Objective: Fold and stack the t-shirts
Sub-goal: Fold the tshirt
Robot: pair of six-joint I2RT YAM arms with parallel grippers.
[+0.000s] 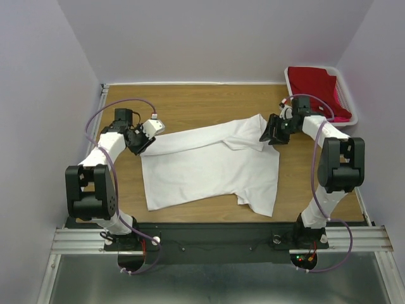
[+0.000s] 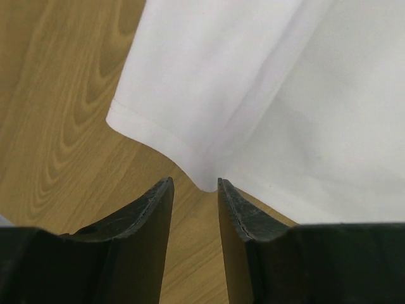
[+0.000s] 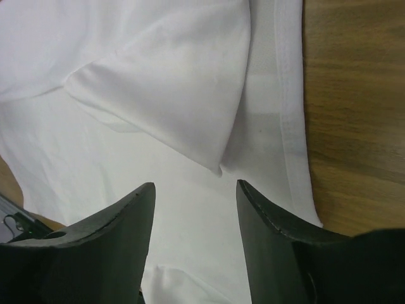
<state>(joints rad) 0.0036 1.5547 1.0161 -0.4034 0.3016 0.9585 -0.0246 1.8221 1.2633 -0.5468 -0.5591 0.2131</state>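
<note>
A large white t-shirt [image 1: 209, 166] lies spread on the wooden table, partly folded across its top. My left gripper [image 1: 147, 140] sits at the shirt's upper left corner, jaws open; in the left wrist view the cloth's edge [image 2: 202, 180] lies just beyond the open left gripper [image 2: 195, 183], with nothing between the fingers. My right gripper [image 1: 271, 132] is at the shirt's upper right corner. The right wrist view shows the right gripper [image 3: 195, 187] open above the white cloth [image 3: 171, 95], holding nothing. A deep red t-shirt [image 1: 316, 85] lies in the basket.
A white plastic basket [image 1: 352, 118] stands at the back right corner, with a bit of bright pink cloth [image 1: 342, 116] at its near side. Bare wood [image 1: 183, 101] shows behind the shirt. Walls close in on the left, back and right.
</note>
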